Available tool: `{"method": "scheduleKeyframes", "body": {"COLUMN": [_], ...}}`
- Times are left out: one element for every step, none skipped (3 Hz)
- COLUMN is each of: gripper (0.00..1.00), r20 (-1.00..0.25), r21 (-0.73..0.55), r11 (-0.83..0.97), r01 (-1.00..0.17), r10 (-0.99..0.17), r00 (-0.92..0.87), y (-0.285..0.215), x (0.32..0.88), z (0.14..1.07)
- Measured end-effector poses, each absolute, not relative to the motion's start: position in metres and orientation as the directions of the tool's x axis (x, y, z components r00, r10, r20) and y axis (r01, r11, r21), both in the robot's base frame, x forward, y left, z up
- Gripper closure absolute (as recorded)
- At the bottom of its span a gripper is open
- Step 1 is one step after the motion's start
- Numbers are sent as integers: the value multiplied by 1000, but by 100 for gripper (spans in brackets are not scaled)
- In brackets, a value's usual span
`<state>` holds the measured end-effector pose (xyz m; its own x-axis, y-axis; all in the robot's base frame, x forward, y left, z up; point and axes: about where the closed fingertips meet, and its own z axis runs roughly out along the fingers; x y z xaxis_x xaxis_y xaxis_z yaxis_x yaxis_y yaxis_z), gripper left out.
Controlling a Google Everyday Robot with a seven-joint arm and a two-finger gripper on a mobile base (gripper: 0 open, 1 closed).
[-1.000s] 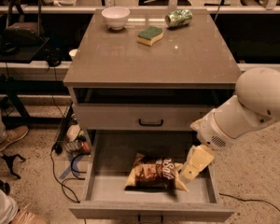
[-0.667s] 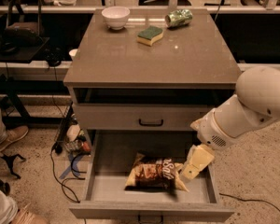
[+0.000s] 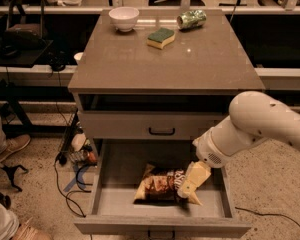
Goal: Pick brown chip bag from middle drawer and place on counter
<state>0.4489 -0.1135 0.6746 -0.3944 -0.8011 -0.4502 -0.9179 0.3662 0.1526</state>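
the drawer [image 3: 112,204] stands open at the bottom of the cabinet. the bag [image 3: 157,185] lies flat on its floor, a little right of the middle and nearer to the front wall than to the back. the white arm [image 3: 255,126] comes in from the right side and bends down into the drawer. at its end the tool [image 3: 186,186] points downward and to the left, and its yellowish tip is at the right end of the bag, over the tan edge there. it seems to touch the bag, but i cannot tell if the tool is open or closed, or if it has hold of anything. above, the upper drawer [image 3: 120,125] is closed. on the surface [image 3: 190,69] are a white bowl [image 3: 124,18], a sponge [image 3: 161,37] and a green can [image 3: 191,19] on its side, all near the back edge and well apart from the tool.
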Motion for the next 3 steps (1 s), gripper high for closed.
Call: {"method": "scheduleKeyframes", "body": {"gripper": [0, 0, 0], "r20": [-445, -452, -441], "r21": [117, 74, 58], "r11": [403, 450, 480], "r01": [-908, -890, -875], "r10": [-796, -781, -774], "r00": [-410, -432, -454], "y": [-94, -77, -69], "x": [460, 480, 497], "z": [630, 583, 540]}}
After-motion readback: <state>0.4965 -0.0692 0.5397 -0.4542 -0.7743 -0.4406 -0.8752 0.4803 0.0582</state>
